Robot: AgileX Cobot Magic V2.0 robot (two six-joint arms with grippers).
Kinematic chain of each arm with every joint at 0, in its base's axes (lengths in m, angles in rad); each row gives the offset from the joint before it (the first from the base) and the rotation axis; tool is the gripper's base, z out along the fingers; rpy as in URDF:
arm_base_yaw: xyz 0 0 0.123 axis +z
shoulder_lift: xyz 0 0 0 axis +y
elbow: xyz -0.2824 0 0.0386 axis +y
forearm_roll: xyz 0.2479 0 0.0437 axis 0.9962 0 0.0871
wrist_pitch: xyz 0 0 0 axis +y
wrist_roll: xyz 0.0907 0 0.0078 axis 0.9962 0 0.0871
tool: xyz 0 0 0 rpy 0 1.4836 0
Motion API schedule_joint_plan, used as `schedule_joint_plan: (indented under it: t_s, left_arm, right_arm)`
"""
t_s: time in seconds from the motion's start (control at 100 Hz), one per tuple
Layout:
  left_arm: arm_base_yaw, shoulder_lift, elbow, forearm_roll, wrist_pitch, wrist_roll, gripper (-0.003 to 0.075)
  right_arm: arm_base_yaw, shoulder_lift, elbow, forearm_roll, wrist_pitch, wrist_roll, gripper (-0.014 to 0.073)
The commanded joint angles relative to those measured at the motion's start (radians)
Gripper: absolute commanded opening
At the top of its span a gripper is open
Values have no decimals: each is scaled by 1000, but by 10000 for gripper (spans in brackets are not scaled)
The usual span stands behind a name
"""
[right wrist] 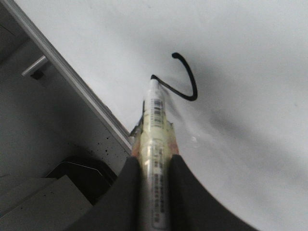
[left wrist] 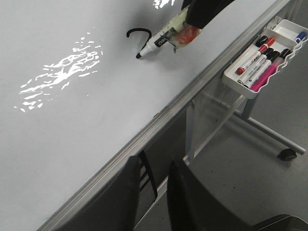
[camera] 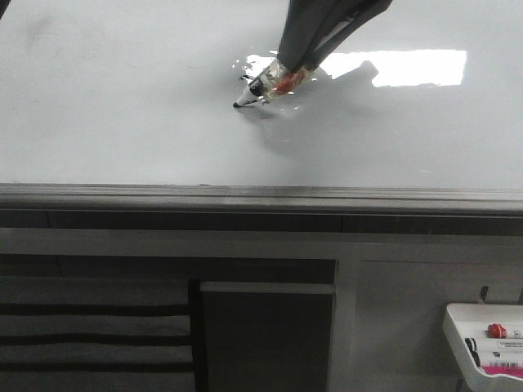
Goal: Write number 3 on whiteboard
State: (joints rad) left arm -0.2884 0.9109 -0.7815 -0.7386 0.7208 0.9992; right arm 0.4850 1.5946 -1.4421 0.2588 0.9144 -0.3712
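Observation:
The whiteboard (camera: 122,106) is a large glossy white board with a grey edge rail (camera: 261,196). My right gripper (camera: 290,69) is shut on a white marker (camera: 261,86) wrapped in tape. The marker's black tip touches the board. In the right wrist view the marker (right wrist: 155,125) sits between the fingers, and its tip meets the end of a black hooked stroke (right wrist: 190,82), the upper curve of the number 3. The stroke (left wrist: 136,32) and marker (left wrist: 156,42) also show in the left wrist view. My left gripper (left wrist: 154,168) is empty, slightly open, off the board's front edge.
A small white tray (left wrist: 260,62) of several markers hangs below the board's rail, at the right; it also shows in the front view (camera: 482,335). Bright light glare (camera: 400,67) lies on the board beside the right gripper. The board's stand and a caster (left wrist: 288,154) are on the floor.

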Motion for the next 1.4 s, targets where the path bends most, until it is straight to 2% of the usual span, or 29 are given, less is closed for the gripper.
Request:
schedule_joint_plan:
  t_s: [0.0, 0.13, 0.38, 0.52, 0.71, 0.92, 1.39]
  left_arm:
    - [1, -4, -25, -44, -43, -11, 114]
    - [1, -4, -25, -44, -43, -11, 114]
    - [1, -4, -25, -44, -43, -11, 114]
    - [1, -4, -25, -44, -43, -11, 114]
    - [1, -4, -25, -44, -43, -11, 114]
    - [1, -4, -25, -44, -43, -11, 114]
    - [1, -4, -25, -48, -46, -11, 114]
  right_arm:
    - [-38, -53, -17, -31, -10, -3, -52]
    - [-47, -76, 13, 16, 40, 1, -52]
    - [74, -31, 68, 57, -171, -6, -52]
    - [96, -66, 34, 57, -125, -19, -52]
    - [134, -210, 52, 60, 2, -226, -52]
    - [147, -255, 64, 60, 46, -437, -52]
    - [171, -228, 64, 77, 43, -578, -52]
